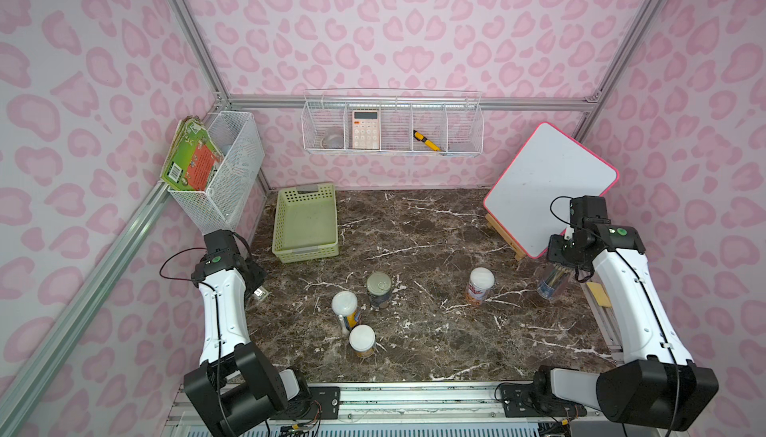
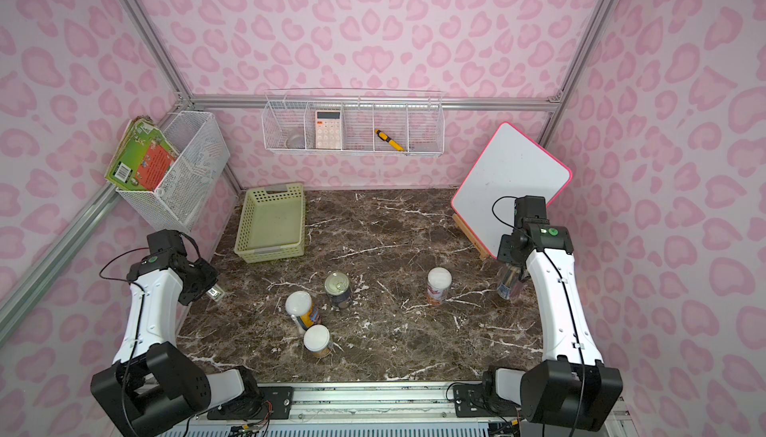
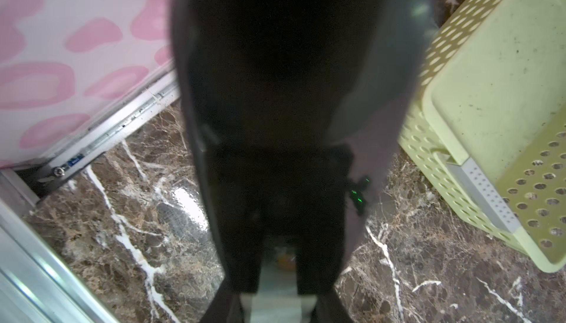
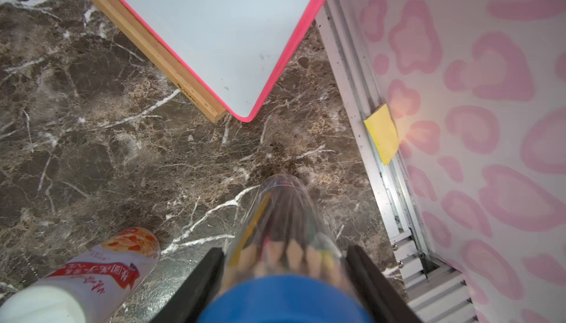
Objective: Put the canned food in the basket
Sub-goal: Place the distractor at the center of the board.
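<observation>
The left gripper [image 1: 260, 290] is at the left edge of the table [image 1: 435, 227]; its jaws are nearly closed. The basket [image 1: 306, 250] lies just beyond it, far left. Upright mid-table, outside the basket: yellow can [image 1: 345, 308], orange can [image 1: 362, 340] nearest, dark can [image 1: 379, 287], then red can [image 1: 481, 285]. The right gripper [image 4: 284, 257] is closed on the jar [image 4: 281, 214] at the right edge.

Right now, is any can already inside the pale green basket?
No, the basket shows only its bare floor in both top views, with nothing lying in it.

4 cans [image 1: 379, 290], 1 basket [image 1: 305, 251], 1 jar [image 1: 551, 283], 1 whiteboard [image 1: 547, 182].
</observation>
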`<state>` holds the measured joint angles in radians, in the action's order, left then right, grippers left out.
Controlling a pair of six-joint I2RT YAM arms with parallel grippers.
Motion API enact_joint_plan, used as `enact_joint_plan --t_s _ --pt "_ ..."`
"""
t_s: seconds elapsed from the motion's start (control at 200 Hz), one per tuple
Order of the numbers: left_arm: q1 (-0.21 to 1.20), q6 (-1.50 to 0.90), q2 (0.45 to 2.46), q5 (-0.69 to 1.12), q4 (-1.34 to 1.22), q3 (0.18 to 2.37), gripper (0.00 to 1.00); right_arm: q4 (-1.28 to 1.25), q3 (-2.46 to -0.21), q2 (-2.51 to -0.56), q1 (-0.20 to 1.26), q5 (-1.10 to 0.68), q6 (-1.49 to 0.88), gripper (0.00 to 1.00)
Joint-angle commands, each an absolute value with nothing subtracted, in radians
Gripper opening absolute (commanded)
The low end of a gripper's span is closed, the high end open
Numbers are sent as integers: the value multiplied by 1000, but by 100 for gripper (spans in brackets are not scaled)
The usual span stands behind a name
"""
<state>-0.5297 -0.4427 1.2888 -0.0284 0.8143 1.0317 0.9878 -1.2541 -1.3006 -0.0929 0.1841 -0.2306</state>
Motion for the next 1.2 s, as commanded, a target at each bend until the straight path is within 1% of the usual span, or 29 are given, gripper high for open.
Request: enact_joint_plan --t_s 0.0,0.16,0.26,0.37,0.505,0.685,0.73,0.81,0.885,0.89,0.93,0.95,0.955,0.975,1.01,1.03,1.085,1.1,1.135,1.155,1.195 --pt "-552 -475 1305 -42 747 1018 0 852 -1205 -1303 -121 161 -218 28" --pt "-554 -481 1391 -57 748 1022 0 799 -1142 -1300 -133 176 -226 29" --pt "-554 -462 1463 -49 792 1071 0 790 -1140 -1291 -143 175 -236 29" --pt "-554 -470 1536 -92 809 1089 0 776 -1116 -1277 -147 167 -243 30" --pt "-554 -474 1629 -37 814 1091 0 759 -1088 -1269 -147 151 -253 30" --pt "-552 -476 1672 36 784 1068 0 756 -1071 -1260 -148 148 -258 31" --pt "-549 -476 1692 45 785 1067 1 756 -1068 -1258 -148 145 -258 33" --pt "-543 -475 1726 63 801 1078 21 755 -1064 -1257 -148 143 -256 38" --pt "-535 -477 1743 72 809 1083 33 756 -1061 -1253 -147 137 -255 56" --pt "-534 -476 1743 73 809 1083 34 756 -1061 -1253 -147 137 -255 56" --pt "-529 -476 1743 74 810 1083 39 755 -1059 -1249 -147 134 -256 67" --pt "-527 -477 1743 73 811 1083 41 755 -1059 -1249 -147 134 -255 70" --pt "-526 -477 1742 72 812 1083 42 755 -1059 -1248 -147 132 -254 73" --pt "-523 -477 1739 73 813 1084 44 755 -1061 -1247 -146 130 -253 78" --pt "-517 -477 1733 76 821 1089 46 759 -1063 -1245 -147 127 -253 84" --pt "-513 -477 1727 75 826 1091 48 761 -1065 -1243 -147 126 -252 88" --pt "-501 -477 1690 72 837 1092 50 766 -1074 -1233 -147 121 -248 95" --pt "-497 -477 1675 73 838 1091 51 768 -1077 -1229 -147 117 -247 99" --pt "-485 -478 1645 72 841 1089 52 772 -1086 -1219 -146 112 -246 100" --pt "-479 -481 1622 67 845 1089 55 774 -1092 -1214 -147 113 -245 100" --pt "-470 -488 1573 61 853 1088 57 781 -1106 -1204 -147 124 -244 100"
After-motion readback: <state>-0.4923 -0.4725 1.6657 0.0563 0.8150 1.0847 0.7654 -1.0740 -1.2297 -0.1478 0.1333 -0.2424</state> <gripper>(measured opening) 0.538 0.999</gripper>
